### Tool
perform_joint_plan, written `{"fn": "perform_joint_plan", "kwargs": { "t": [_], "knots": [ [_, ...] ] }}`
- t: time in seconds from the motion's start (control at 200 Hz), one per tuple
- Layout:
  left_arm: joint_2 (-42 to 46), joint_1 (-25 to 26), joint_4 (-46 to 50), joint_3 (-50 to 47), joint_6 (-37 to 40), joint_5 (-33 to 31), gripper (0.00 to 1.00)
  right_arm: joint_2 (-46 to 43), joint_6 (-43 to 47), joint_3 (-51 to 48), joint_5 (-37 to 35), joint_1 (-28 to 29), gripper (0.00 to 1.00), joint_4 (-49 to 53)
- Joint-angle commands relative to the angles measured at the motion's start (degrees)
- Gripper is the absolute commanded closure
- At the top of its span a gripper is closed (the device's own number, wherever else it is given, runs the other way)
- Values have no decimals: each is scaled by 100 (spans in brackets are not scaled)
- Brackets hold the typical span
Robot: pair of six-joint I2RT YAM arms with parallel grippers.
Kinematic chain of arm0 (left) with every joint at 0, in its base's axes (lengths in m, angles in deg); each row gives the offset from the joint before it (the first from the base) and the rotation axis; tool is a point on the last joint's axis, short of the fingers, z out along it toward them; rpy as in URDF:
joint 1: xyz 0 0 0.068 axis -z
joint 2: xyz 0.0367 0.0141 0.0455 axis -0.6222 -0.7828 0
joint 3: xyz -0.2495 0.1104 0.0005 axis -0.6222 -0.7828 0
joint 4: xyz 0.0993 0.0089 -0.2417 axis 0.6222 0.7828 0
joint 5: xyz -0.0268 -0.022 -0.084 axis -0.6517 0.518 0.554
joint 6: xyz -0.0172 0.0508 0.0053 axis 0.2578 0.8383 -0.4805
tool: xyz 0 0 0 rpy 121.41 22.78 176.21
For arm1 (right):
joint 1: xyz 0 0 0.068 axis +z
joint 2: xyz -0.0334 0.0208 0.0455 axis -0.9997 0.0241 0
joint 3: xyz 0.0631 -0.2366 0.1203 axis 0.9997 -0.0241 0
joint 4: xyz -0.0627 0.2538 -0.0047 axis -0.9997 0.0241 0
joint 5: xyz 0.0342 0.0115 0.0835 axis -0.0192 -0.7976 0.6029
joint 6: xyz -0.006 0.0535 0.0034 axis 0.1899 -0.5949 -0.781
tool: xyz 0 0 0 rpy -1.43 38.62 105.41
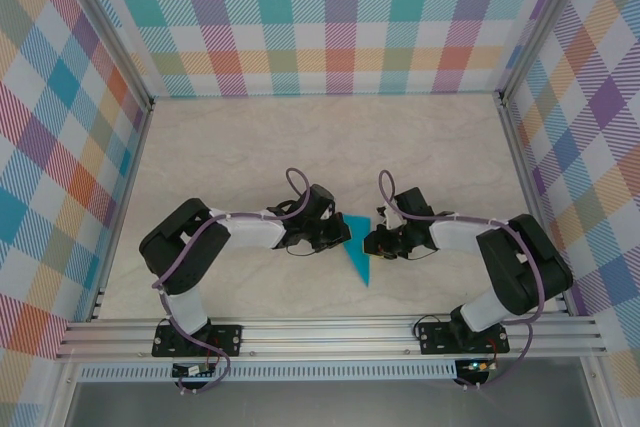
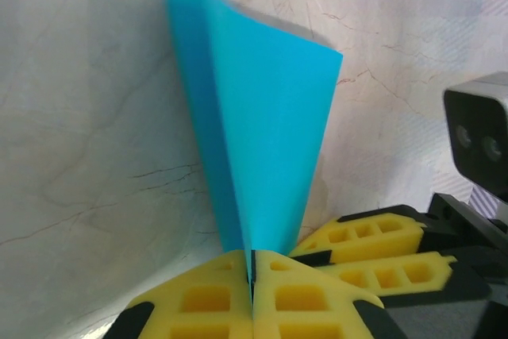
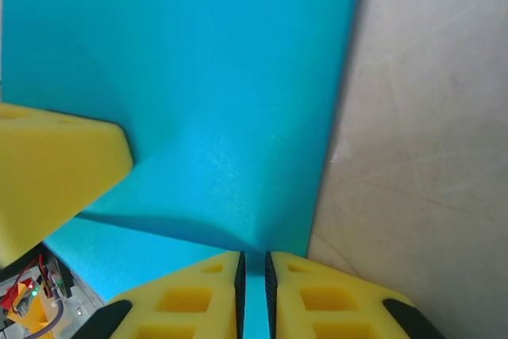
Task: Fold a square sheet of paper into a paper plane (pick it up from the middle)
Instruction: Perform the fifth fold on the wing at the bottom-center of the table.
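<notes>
The square sheet of paper (image 1: 358, 253) is folded into a narrow teal-blue triangle lying between my two grippers, its point toward the near edge. In the left wrist view the paper (image 2: 258, 117) stands up as a creased wedge, and my left gripper (image 2: 253, 279) is shut on its lower tip. My right gripper (image 3: 253, 279) has its jaws a narrow slit apart, tips down on the flat teal paper (image 3: 198, 101), which shows through the gap. In the top view, the left gripper (image 1: 345, 235) and right gripper (image 1: 375, 242) nearly meet over the paper.
A pale marbled tabletop (image 1: 300, 147) stretches behind the arms, bounded by plaid walls and an aluminium rail (image 1: 330, 332) at the near edge. The right gripper's yellow fingers (image 2: 373, 252) sit just right of my left jaws. A left finger (image 3: 55, 168) intrudes at the right wrist view's left.
</notes>
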Motion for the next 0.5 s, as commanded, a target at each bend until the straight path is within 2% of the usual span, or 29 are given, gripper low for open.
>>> {"fn": "perform_joint_plan", "kwargs": {
  "t": [0.0,0.095,0.205,0.375,0.495],
  "knots": [
    [151,-67,-12,66,-186,-58,98,-563,194,31,-190,-3,80,377],
    [249,-9,86,88,-327,-216,100,-1181,262,-87,-694,133,75,575],
    [313,54,281,159,-418,-410,100,-1871,364,-196,-1522,603,71,833],
    [303,88,318,161,-606,-505,100,-2392,484,-281,-2896,1900,61,953],
    [288,100,330,199,-646,-488,100,-2303,571,-246,-3722,2611,60,906]
  ]
}}
